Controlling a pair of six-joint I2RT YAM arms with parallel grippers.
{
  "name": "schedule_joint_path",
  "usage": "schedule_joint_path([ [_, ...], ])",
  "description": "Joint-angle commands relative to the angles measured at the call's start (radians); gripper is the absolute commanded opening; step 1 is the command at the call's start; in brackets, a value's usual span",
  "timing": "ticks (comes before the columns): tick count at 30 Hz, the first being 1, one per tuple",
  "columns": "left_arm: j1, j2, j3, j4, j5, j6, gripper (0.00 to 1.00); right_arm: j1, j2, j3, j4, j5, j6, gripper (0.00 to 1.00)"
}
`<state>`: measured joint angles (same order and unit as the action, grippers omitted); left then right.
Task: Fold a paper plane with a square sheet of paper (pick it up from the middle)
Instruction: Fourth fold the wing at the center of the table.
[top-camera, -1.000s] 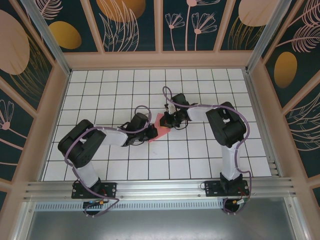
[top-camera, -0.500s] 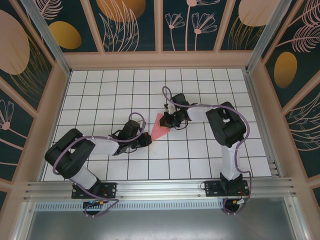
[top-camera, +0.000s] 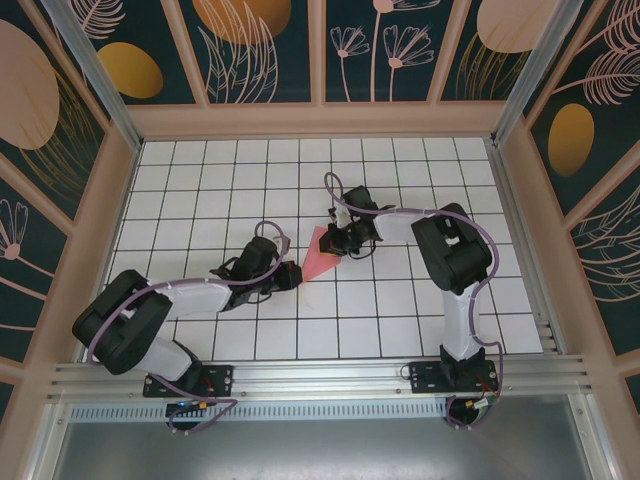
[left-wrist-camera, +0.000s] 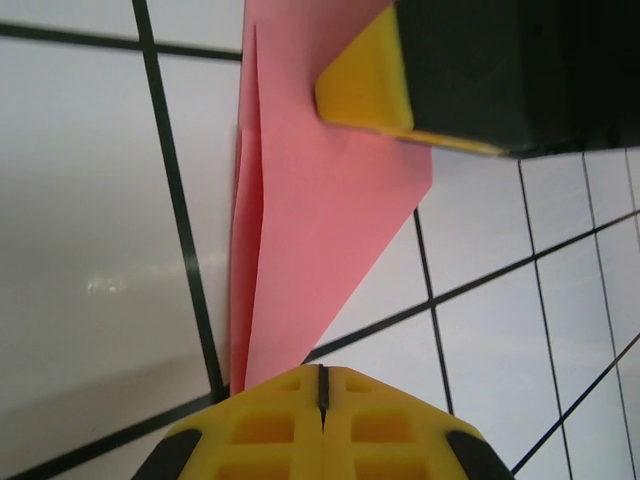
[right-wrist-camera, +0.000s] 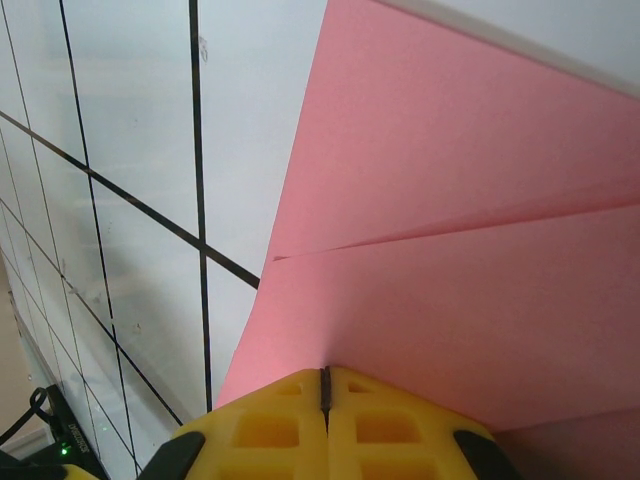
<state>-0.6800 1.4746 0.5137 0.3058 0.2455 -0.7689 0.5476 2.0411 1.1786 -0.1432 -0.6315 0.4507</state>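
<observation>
The square sheet of paper (top-camera: 318, 255) is pink-red and lies flat on the tiled floor, folded into a slim wedge, the shape of the paper plane. Its point faces the near left. My left gripper (top-camera: 293, 277) is shut and sits low at that point; in the left wrist view the paper (left-wrist-camera: 320, 220) runs away from its closed tips (left-wrist-camera: 321, 380). My right gripper (top-camera: 336, 240) is shut and rests on the wide far end. Its yellow finger (left-wrist-camera: 365, 85) shows on the paper there. The right wrist view shows layered folds (right-wrist-camera: 480, 250) just ahead of the closed tips (right-wrist-camera: 324, 385).
White tiles with black lines (top-camera: 380, 310) cover the floor inside wooden walls (top-camera: 315, 120). A metal rail (top-camera: 320, 378) with both arm bases runs along the near edge. Purple cables loop along each arm.
My left arm has drawn back to the near left, off the paper's left side, down to its point. The paper now lies flatter and slimmer. The right gripper has stayed put.
</observation>
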Motion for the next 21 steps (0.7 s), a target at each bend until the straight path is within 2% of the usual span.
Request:
schedule_joint_path([
  [1,-0.003,0.037,0.038,0.052,-0.038,-0.034,0.03,0.005,0.115,-0.042,-0.116,0.158,-0.023,0.07],
  [6,-0.003,0.117,0.055,0.072,-0.005,-0.056,0.01,0.005,0.108,-0.041,-0.113,0.154,-0.028,0.07],
  [14,-0.002,0.164,0.056,0.026,-0.006,-0.066,0.00,0.005,0.077,-0.009,-0.096,0.132,-0.043,0.07],
  [21,-0.002,0.204,0.041,0.003,-0.022,-0.074,0.00,0.005,-0.022,-0.017,0.018,0.073,-0.114,0.07],
])
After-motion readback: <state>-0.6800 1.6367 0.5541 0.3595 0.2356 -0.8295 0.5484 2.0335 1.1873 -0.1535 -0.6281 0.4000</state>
